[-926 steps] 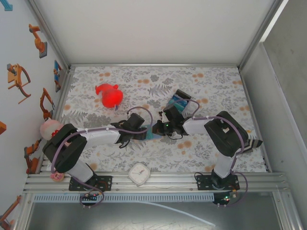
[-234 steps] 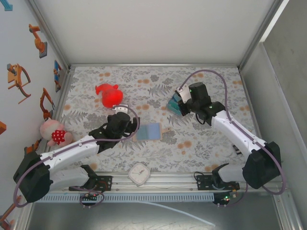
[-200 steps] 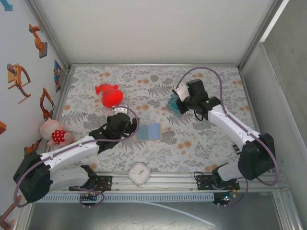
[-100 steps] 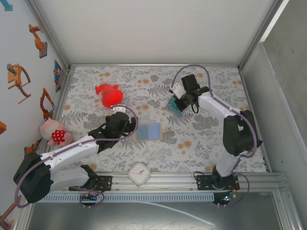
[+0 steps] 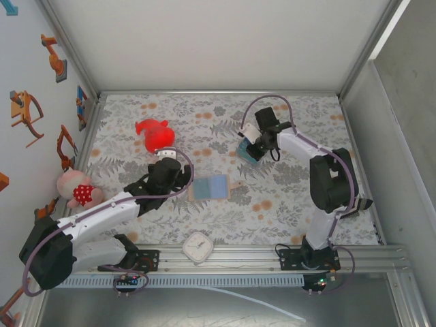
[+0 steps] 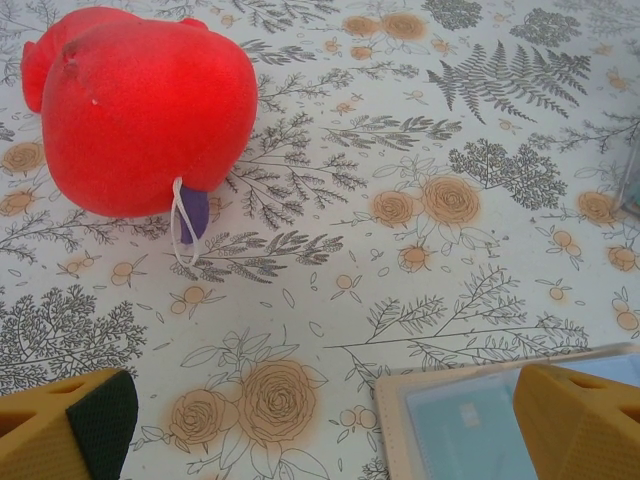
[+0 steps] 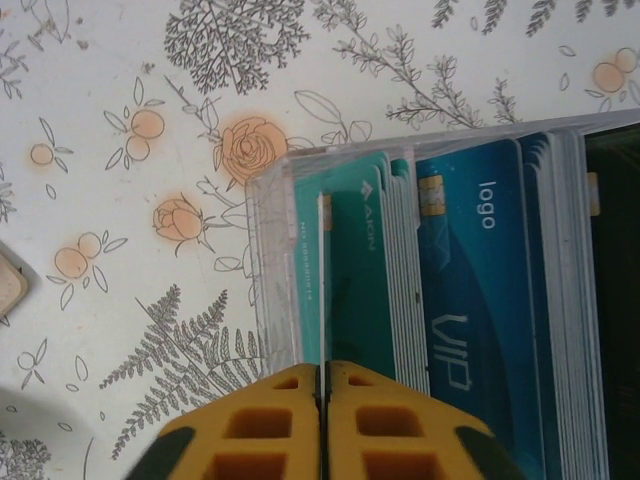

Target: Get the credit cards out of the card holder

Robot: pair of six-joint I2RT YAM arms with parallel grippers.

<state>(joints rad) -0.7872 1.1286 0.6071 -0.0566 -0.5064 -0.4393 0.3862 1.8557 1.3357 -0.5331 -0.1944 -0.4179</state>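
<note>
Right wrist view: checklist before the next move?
1. Right gripper shut on one credit card, held edge-on: ok.
2. Held card above the card stack: ok.
3. Card clear of the stack below: cannot tell.
4. Left gripper open, near the card holder: ok.
5. Card holder lying open and flat: ok.
6. Card holder emptied: cannot tell.

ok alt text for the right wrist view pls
The right gripper, yellow fingers together, pinches a thin pale-edged card edge-on, over the teal end of a clear-sided stack of teal and dark blue cards. The stack sits on a white floral tablecloth.
</note>
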